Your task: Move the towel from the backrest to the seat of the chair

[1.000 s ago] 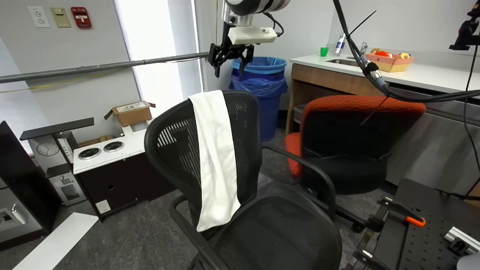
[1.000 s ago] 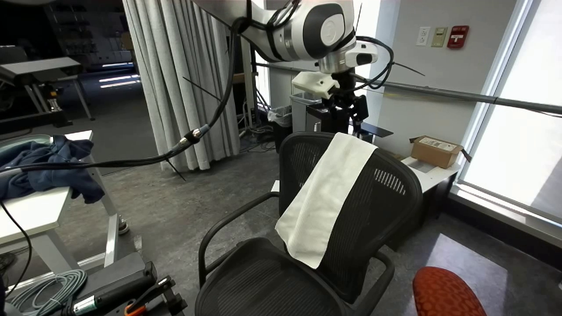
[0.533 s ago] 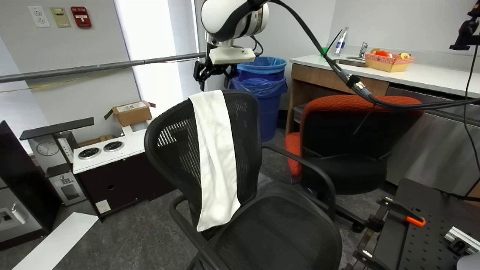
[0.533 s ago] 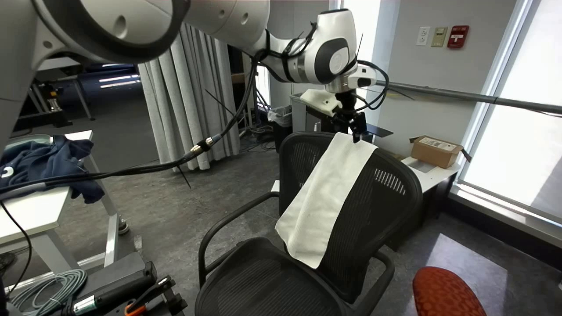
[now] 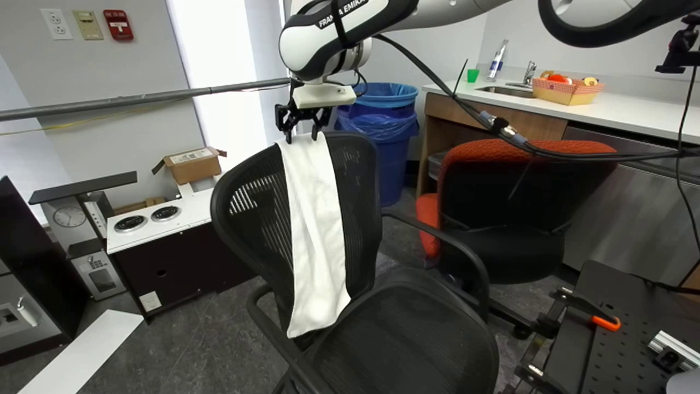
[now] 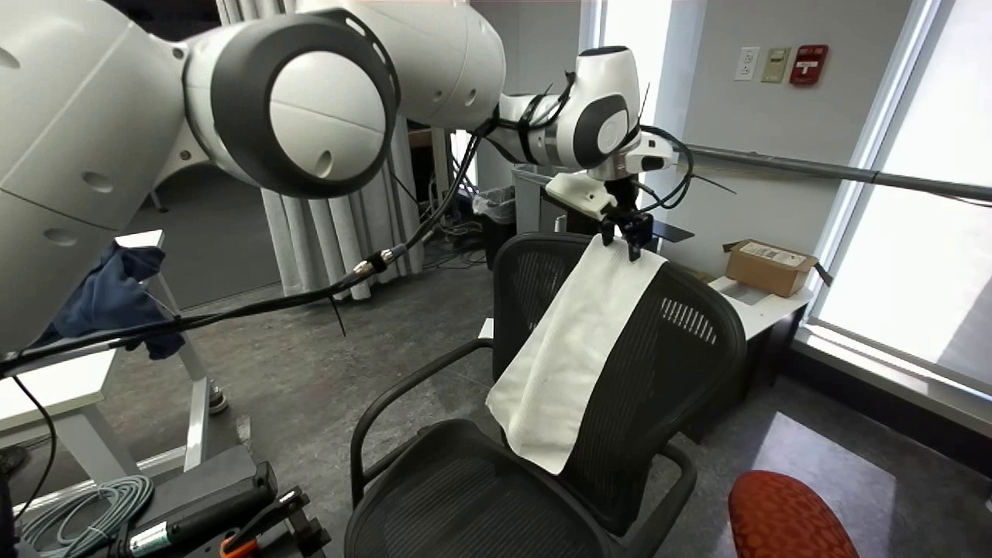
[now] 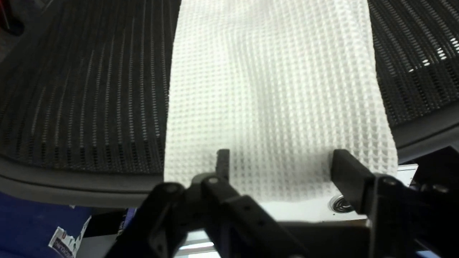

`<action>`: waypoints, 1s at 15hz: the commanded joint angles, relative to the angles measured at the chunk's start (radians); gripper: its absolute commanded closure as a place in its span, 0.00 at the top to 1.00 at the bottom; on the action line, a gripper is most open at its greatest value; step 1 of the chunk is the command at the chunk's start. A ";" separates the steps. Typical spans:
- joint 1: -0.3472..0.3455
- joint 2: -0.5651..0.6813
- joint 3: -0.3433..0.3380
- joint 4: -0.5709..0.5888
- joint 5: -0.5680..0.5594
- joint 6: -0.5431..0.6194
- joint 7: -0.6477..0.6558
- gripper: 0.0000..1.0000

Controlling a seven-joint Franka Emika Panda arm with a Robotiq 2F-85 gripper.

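The white towel (image 5: 317, 241) hangs over the top of the black mesh backrest (image 5: 358, 180); in both exterior views it drapes down the front, its lower end near the rear of the seat. It also shows in an exterior view (image 6: 577, 349) and the wrist view (image 7: 272, 79). The black seat (image 5: 404, 339) of the chair (image 5: 462, 249) has nothing on it. My gripper (image 5: 302, 139) is closing at the towel's top fold, fingers pointing down. In the wrist view the fingertips (image 7: 279, 161) stand apart over the towel; I cannot tell whether they touch it.
A red-orange chair (image 5: 530, 150) stands beside the black chair, with a blue bin (image 5: 391, 164) behind. A toy stove (image 5: 180, 213) and a cardboard box (image 6: 769, 267) are behind the backrest. A black cart (image 5: 629, 317) stands near the seat. A cable (image 6: 310, 298) hangs from the arm.
My gripper has come down and across from above and in front of the backrest to the towel's top edge. It has begun to close. The towel and chair have not moved.
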 commanded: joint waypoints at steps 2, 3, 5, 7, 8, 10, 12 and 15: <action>0.008 0.103 -0.017 0.187 0.017 -0.104 -0.009 0.36; 0.008 0.111 -0.018 0.203 0.015 -0.116 -0.008 0.28; 0.007 0.126 -0.020 0.229 0.014 -0.137 -0.004 0.14; 0.004 0.137 -0.025 0.253 0.014 -0.160 -0.002 0.01; 0.003 0.141 -0.027 0.262 0.013 -0.173 -0.001 0.00; 0.001 0.144 -0.024 0.278 0.018 -0.192 -0.005 0.03; -0.003 0.136 -0.006 0.282 0.030 -0.205 -0.030 0.02; -0.007 0.095 0.031 0.248 0.043 -0.232 -0.136 0.03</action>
